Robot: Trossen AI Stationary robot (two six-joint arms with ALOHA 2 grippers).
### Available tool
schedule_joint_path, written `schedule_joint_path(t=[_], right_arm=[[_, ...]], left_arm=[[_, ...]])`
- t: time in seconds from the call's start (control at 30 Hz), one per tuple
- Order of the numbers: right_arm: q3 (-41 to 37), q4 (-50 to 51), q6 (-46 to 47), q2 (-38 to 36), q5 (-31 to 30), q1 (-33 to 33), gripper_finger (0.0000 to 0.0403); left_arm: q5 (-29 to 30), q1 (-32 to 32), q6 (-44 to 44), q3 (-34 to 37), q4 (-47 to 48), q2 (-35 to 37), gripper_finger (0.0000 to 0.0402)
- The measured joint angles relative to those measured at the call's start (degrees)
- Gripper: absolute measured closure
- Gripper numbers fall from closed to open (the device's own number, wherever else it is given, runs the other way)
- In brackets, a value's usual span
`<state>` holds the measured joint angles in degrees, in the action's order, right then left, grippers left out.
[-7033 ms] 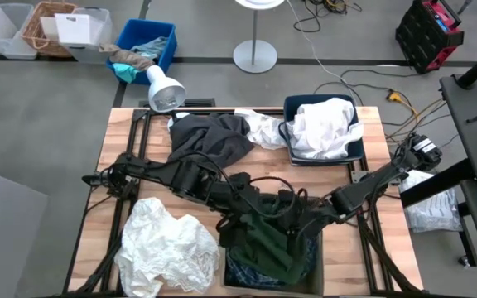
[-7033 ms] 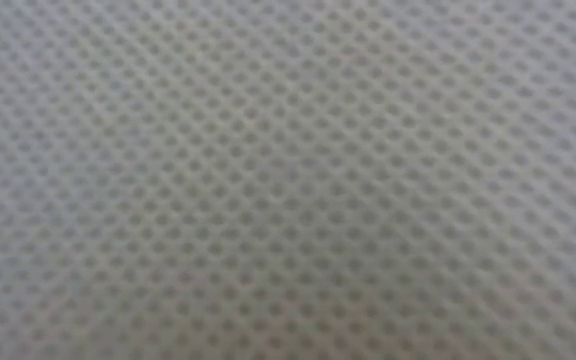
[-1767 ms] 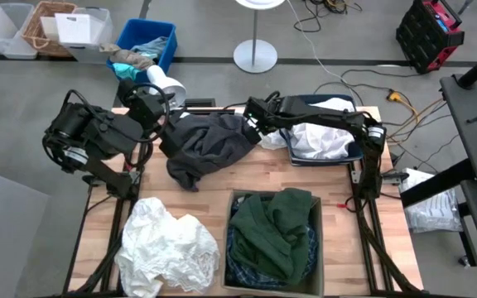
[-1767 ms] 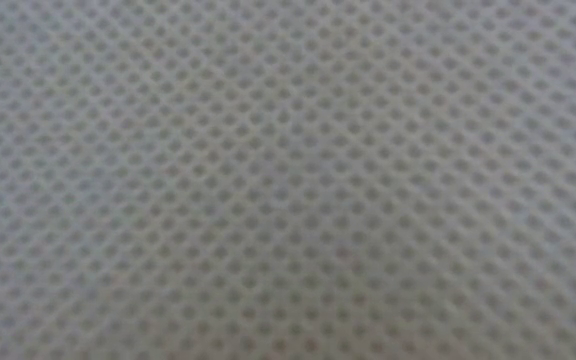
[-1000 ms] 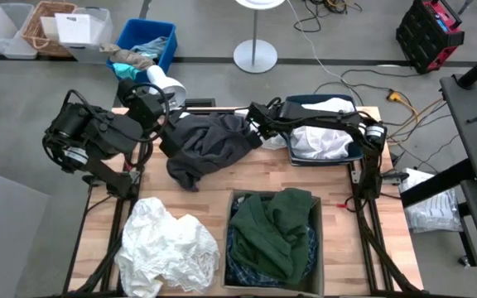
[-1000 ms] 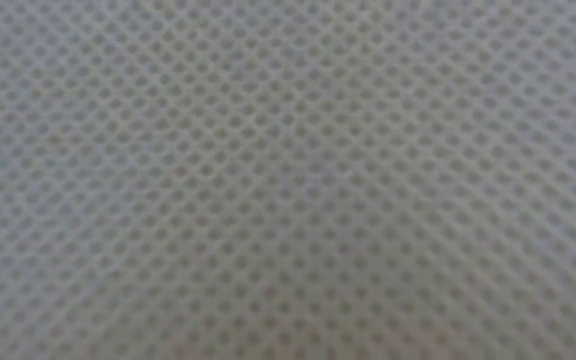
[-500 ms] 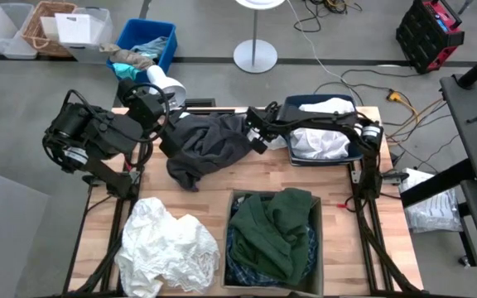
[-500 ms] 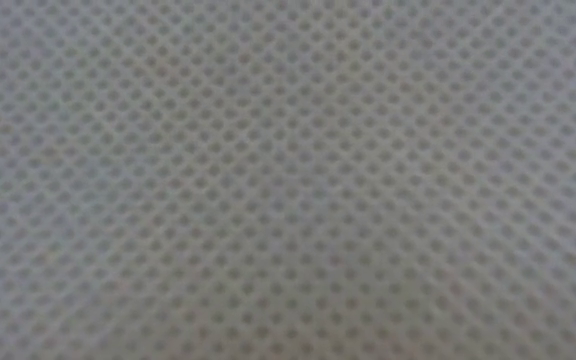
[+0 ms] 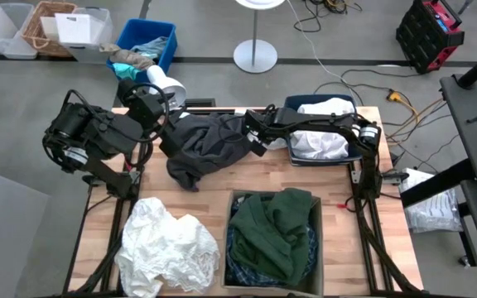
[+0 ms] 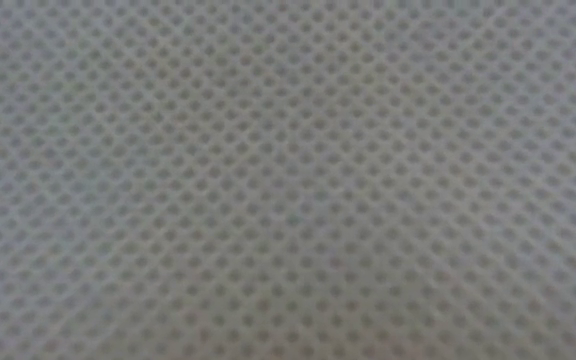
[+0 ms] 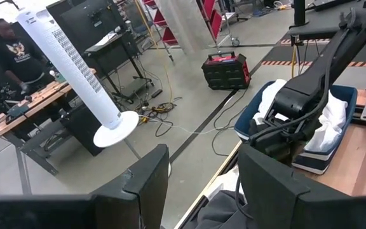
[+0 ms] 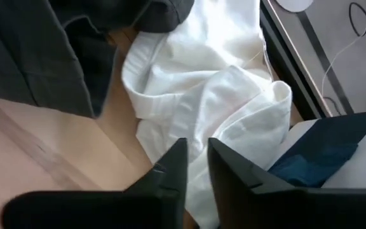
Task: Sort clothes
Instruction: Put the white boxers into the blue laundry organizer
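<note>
Right fingers point(image 12: 196, 166) nearly closed, hovering just above white garment point(image 12: 221, 102) | left fingers point(image 11: 202, 184) spread, gripping nothing, over charcoal garment point(image 9: 205, 141)

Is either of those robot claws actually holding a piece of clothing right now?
No. The left gripper is open, empty. The right gripper hovers over the white garment, fingers nearly closed with nothing between them.
</note>
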<state>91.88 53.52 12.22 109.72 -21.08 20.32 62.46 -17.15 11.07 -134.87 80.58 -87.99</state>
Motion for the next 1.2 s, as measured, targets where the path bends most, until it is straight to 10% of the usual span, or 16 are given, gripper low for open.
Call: schedule_joint_path(t=[0.33, 0.63, 0.93, 1.2], right_arm=[[0.3, -0.8, -0.6, 3.8, 0.1, -0.6, 0.0185], [0.3, -1.2, -7.2, 7.5, -2.5, -0.6, 0.0136], [0.3, -1.7, -10.2, 8.8, -4.7, -0.4, 0.0163], [0.3, -1.8, -10.3, 8.8, -4.6, -0.4, 0.0280]], left_arm=[[0.0, 0.0, 0.0, 0.0, -1.3, 0.0, 0.0233], [0.0, 0.0, 0.6, 0.0, -1.5, 0.0, 0.0233], [0.0, 0.0, 0.6, -0.1, -1.7, 0.0, 0.0233], [0.0, 0.0, 0.6, -0.1, -1.7, 0.0, 0.0233]])
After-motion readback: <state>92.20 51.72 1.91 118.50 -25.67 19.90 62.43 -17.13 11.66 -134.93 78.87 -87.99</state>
